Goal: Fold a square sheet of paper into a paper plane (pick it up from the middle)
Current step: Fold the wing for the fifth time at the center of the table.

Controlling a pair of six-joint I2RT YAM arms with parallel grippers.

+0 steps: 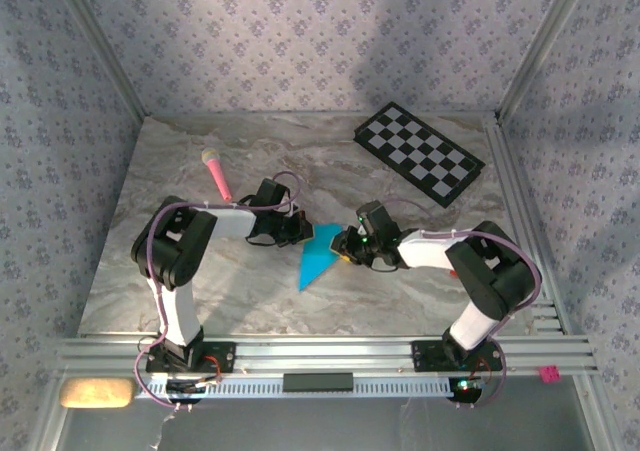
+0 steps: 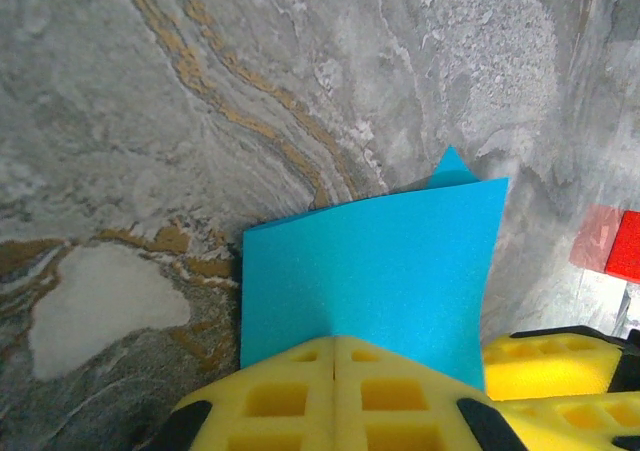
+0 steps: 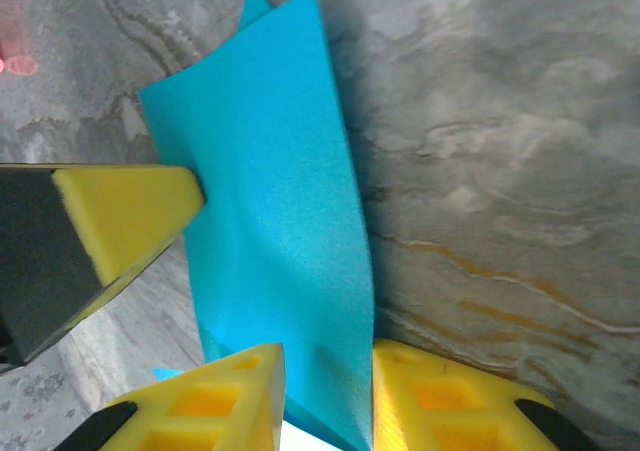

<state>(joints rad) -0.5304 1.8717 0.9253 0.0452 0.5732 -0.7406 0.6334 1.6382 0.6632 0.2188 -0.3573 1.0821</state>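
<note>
The sheet of paper (image 1: 318, 256) is bright cyan-blue, folded to a narrow shape that points toward the near edge, at mid-table between both arms. My left gripper (image 1: 298, 231) is at its far left corner. In the left wrist view its yellow foam jaws (image 2: 335, 343) are pressed together, and the paper (image 2: 370, 271) comes out of the seam with a crease. My right gripper (image 1: 345, 246) is at the paper's right side. Its fingers stand apart (image 3: 325, 359) with the raised paper (image 3: 270, 201) passing between them. A left fingertip (image 3: 120, 206) touches the paper's edge.
A black-and-white checkered board (image 1: 420, 153) lies at the back right. A pink stick (image 1: 217, 174) lies at the back left, beyond the left arm. Aluminium rails (image 1: 320, 351) run along the near edge, and patterned walls enclose the marble table (image 1: 200, 291).
</note>
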